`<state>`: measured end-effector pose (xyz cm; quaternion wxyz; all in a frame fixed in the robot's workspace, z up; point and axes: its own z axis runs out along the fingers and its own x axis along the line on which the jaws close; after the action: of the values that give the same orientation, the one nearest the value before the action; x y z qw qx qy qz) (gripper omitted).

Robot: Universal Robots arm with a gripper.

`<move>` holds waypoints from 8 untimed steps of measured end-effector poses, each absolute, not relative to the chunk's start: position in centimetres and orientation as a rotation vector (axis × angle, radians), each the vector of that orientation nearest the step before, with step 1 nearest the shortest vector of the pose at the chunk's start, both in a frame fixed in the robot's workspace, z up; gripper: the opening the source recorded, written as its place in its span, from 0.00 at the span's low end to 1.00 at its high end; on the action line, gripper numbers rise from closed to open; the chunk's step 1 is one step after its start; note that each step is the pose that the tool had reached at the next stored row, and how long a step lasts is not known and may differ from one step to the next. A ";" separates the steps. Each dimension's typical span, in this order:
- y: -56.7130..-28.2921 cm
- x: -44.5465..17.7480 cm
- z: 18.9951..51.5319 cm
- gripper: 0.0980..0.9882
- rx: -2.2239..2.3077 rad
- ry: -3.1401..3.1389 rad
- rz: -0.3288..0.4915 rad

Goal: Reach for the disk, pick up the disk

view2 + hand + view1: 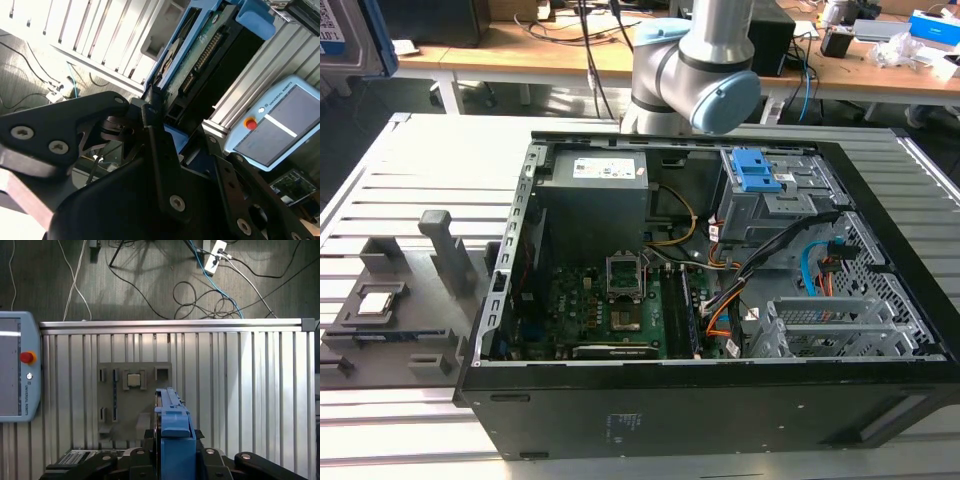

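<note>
Gripper (pixel 175 436): I see it clamped on the disk (pixel 173 412); black fingers (pixel 150 437) press the blue bracket from both sides
Disk pose: edge-on in the first wrist view; in the second wrist view its circuit-board face (pixel 200 52) shows
Behind it: slatted aluminium table (pixel 250 390); grey fixture (pixel 112 405) carrying a CPU chip (pixel 133 380); teach pendant (pixel 15 390) with a red button (pixel 26 357)
Labels: white label on the power supply (pixel 590 205) inside the open computer case (pixel 720 400); I cannot make out its print
</note>
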<state>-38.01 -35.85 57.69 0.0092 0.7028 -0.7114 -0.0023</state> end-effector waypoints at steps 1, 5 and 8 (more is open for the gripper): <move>-35.8 -37.8 57.7 0.30 2.195 -2.222 -0.007; -35.8 -37.1 57.7 0.30 2.195 -2.222 -0.007; -35.8 -36.2 57.7 0.30 2.195 -2.222 -0.007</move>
<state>-36.21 -35.81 57.66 0.0093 0.7028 -0.7113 -0.0023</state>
